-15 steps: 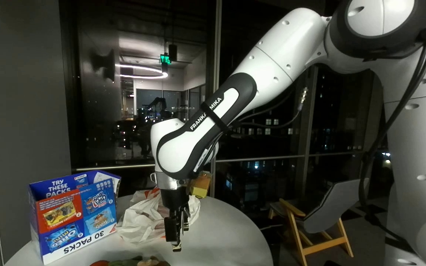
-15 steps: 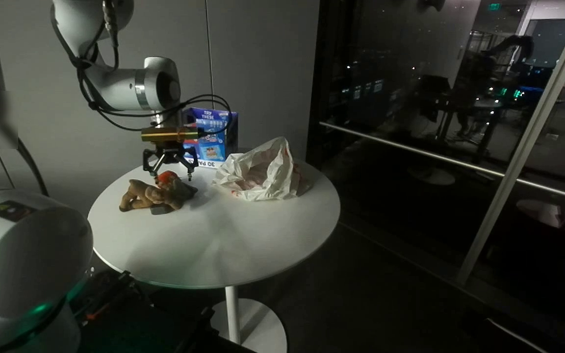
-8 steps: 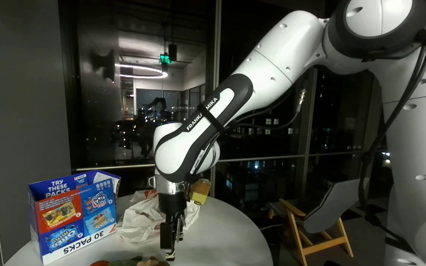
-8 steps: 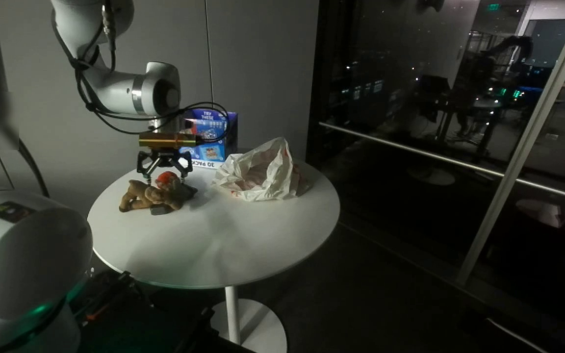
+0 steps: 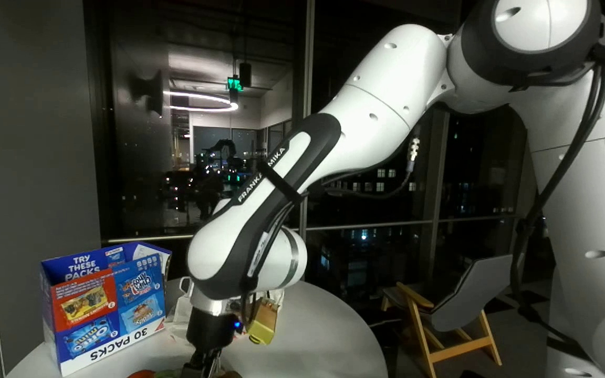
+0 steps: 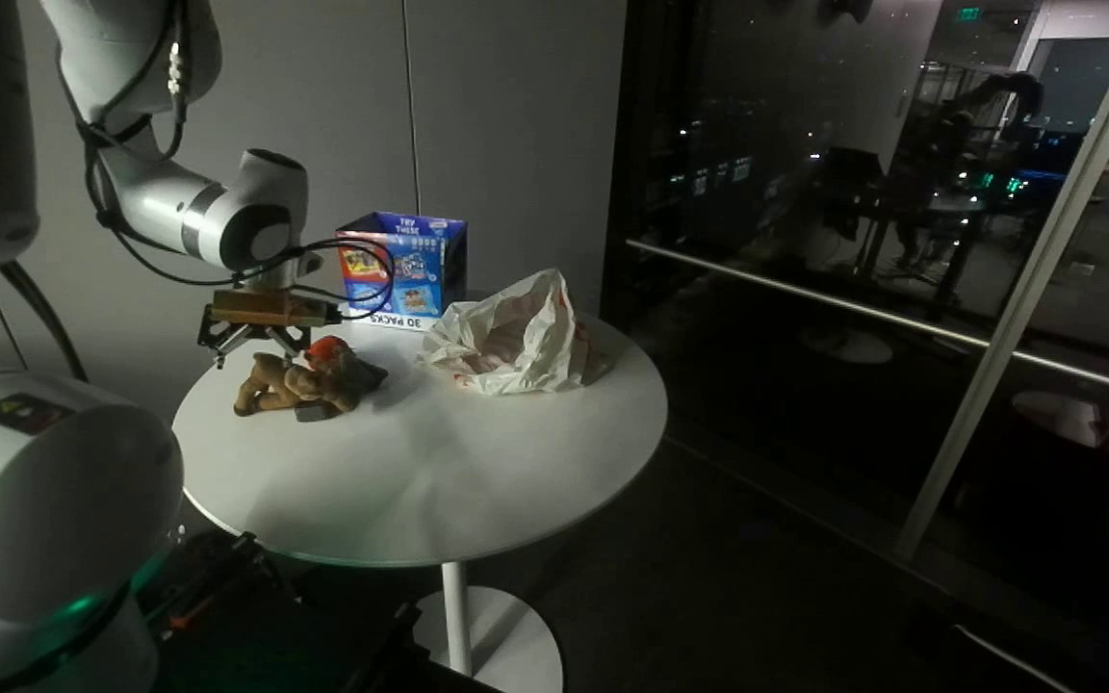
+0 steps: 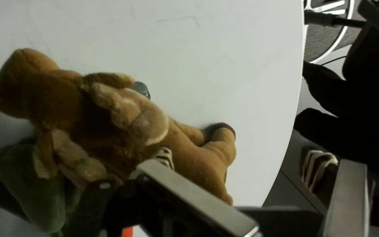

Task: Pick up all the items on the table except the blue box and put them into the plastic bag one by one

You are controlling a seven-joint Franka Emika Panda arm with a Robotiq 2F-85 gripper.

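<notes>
"Noticed any change?"

"Yes. At far left in an exterior view, see the black two-fingered gripper (image 6: 261, 358), swung leftward and tipped over the brown plush animal (image 6: 272, 375). Probably lining up a grasp there."

"And moving rightward?"

"Find a small dark grey block (image 6: 316, 412), a rounded red thing (image 6: 328, 348) and a grey-green plush (image 6: 363, 373), perhaps one toy with the red. Still to be bagged. Next, the printed blue cardboard box (image 6: 415, 269), to be spared, then the crumpled white plastic bag (image 6: 554, 332)."

"Holding anything?"

"Nothing visible. In the wrist view, spread wide, with one fingertip (image 7: 164, 157) seen against the brown plush animal's flank, another beyond the edge of the round white table (image 7: 242, 49). Cannot tell about contact. Should recentre before closing."
</notes>
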